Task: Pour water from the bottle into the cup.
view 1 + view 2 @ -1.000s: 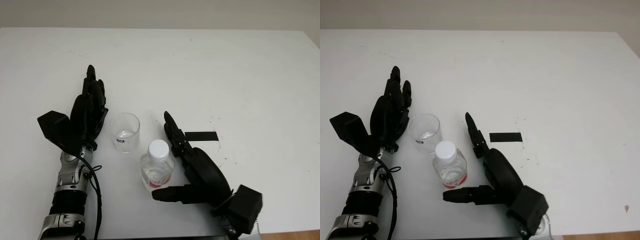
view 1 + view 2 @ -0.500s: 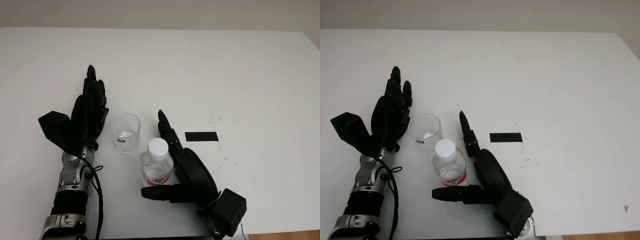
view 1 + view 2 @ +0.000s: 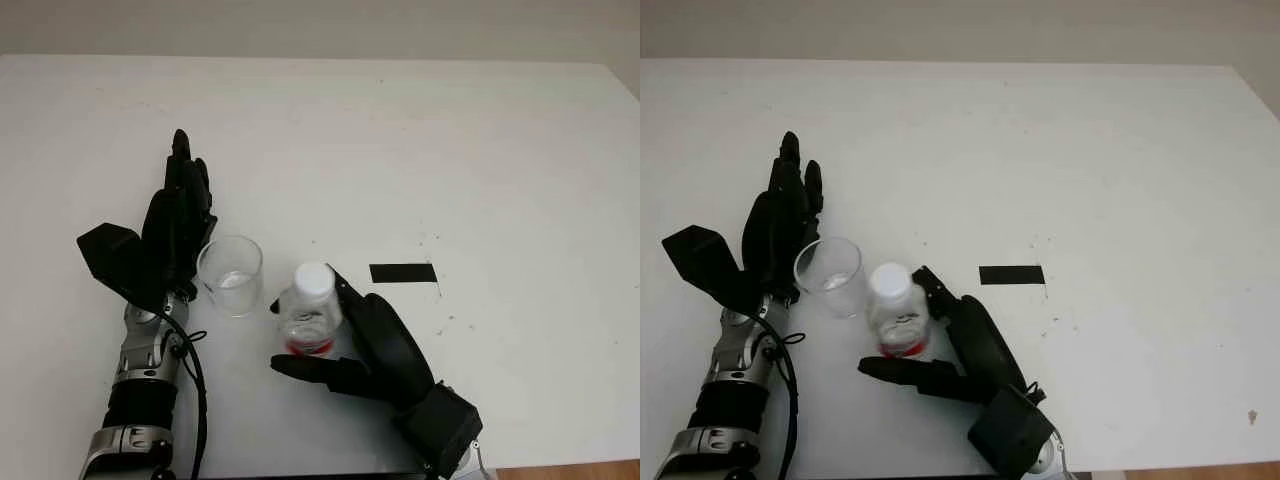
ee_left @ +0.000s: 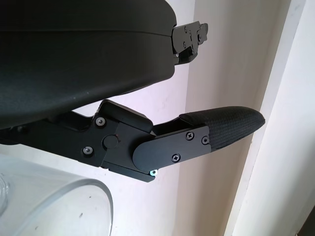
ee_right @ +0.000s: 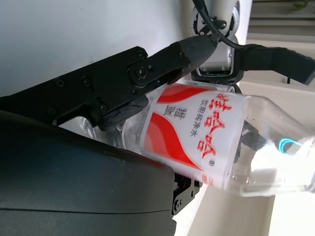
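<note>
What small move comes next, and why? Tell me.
Probably close the right hand firmly on the bottle before lifting: its fingers already wrap the bottle, whose white cap is on, beside the cup at the left hand.

Head stereo pair looks down at table (image 3: 500,140); wrist cameras hug hands.

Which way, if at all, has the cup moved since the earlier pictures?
Yes. The cup has shifted away from the black tape strip, toward the left hand; the right hand grips the bottle.
</note>
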{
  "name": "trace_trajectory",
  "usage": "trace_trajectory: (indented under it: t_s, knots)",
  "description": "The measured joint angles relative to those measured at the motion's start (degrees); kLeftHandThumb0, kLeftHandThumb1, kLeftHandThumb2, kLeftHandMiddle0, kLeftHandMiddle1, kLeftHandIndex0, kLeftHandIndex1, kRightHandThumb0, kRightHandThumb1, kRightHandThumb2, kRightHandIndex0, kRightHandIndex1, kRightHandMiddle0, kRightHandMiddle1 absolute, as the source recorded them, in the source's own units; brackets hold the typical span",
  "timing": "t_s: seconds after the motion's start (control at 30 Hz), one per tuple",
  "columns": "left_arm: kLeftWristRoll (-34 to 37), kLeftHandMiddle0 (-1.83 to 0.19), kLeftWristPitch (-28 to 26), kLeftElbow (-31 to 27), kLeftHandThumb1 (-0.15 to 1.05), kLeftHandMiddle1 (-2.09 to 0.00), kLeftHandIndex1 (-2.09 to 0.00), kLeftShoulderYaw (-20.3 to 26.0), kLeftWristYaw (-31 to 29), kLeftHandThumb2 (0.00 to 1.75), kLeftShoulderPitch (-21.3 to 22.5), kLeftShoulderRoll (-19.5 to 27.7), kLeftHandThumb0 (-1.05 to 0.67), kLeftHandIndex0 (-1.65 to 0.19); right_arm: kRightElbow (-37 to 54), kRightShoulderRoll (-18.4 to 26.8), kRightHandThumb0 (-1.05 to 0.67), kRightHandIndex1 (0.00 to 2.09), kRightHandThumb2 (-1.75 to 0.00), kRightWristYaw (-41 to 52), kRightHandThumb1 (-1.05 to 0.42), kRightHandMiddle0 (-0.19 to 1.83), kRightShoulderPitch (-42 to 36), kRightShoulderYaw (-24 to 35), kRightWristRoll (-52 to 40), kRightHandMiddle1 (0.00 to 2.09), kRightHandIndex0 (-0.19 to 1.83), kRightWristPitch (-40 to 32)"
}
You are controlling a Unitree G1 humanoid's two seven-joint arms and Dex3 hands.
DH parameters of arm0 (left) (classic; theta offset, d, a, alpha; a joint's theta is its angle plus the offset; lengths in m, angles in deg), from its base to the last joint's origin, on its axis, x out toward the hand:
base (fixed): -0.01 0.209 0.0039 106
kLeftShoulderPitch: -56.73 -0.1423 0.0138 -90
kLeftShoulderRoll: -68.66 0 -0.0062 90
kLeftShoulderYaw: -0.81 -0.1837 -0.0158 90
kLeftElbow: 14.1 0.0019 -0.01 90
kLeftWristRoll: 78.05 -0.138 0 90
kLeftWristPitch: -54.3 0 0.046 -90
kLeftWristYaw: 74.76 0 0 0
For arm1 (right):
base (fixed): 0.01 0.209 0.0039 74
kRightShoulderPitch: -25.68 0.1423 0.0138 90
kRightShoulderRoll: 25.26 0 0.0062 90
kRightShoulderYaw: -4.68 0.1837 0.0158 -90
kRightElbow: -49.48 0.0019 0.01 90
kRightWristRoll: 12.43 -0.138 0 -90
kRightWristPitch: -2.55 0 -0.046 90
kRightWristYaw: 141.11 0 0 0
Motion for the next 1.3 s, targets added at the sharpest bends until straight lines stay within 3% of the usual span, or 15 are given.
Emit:
trace_trajectory:
  t_s: [0.43, 0.5, 0.57, 0.7, 0.87, 1.03, 1.13, 1.3]
  knots:
    - [0.02, 0.19, -0.05, -0.07, 1.05, -0.03, 0.00, 0.00, 0.03, 0.68, 0.09, 0.39, -0.83, 0.19, 0.04, 0.05, -0.47, 2.09, -0.36, -3.96, -1.05, 1.28, -0.26, -0.39, 2.68, 2.09, 1.78, 0.83]
    - [0.03, 0.19, -0.05, -0.06, 1.05, -0.03, 0.00, 0.01, -0.02, 0.68, 0.17, 0.46, -0.83, 0.19, -0.10, 0.11, -0.45, 2.09, -0.37, -3.69, -1.05, 1.22, -0.25, -0.13, 1.77, 2.09, 1.74, 0.83]
    - [0.03, 0.19, -0.05, -0.05, 1.05, -0.04, 0.00, 0.01, -0.03, 0.68, 0.28, 0.49, -0.83, 0.19, -0.14, 0.22, -0.43, 2.09, -0.38, -3.21, -1.05, 0.99, -0.14, 0.48, 1.01, 2.09, 1.60, 0.82]
    - [0.01, 0.19, -0.05, 0.09, 1.05, -0.04, 0.00, 0.02, 0.00, 0.67, 0.74, 0.51, -0.83, 0.19, -0.22, 1.75, -0.40, 2.09, -0.40, -2.21, -1.05, 1.08, 3.10, 4.45, -0.64, 2.09, 1.67, 0.58]
    - [0.00, 0.19, -0.01, 0.54, 1.05, -0.03, 0.00, 0.00, 0.08, 0.68, 1.09, 0.45, -0.83, 0.19, -3.91, 4.74, -0.41, 2.09, -0.40, -3.26, -1.05, 1.14, 14.89, 10.94, 0.29, 2.09, 1.67, 0.13]
    - [-0.01, 0.19, 0.25, 0.80, 1.05, -0.03, 0.00, -0.03, 0.14, 0.68, 1.30, 0.31, -0.83, 0.19, -15.91, 7.91, -0.41, 2.09, -0.31, -7.00, -1.05, 1.31, 31.08, 13.11, 6.73, 2.09, 1.66, 0.55]
    - [-0.03, 0.19, 0.32, 0.80, 1.05, -0.03, 0.00, -0.01, 0.25, 0.69, 1.34, 0.33, -0.83, 0.19, -23.63, 10.49, -0.44, 2.09, -0.29, -10.82, -1.05, 1.20, 40.01, 12.06, 13.39, 2.09, 1.47, 1.34]
    - [-0.04, 0.19, 0.40, 0.82, 1.05, -0.01, 0.00, 0.02, 0.34, 0.71, 1.32, 0.37, -0.82, 0.19, -35.96, 13.62, -0.46, 2.09, -0.28, -17.81, -1.05, 1.06, 48.97, 7.92, 22.20, 2.09, 1.37, 5.17]
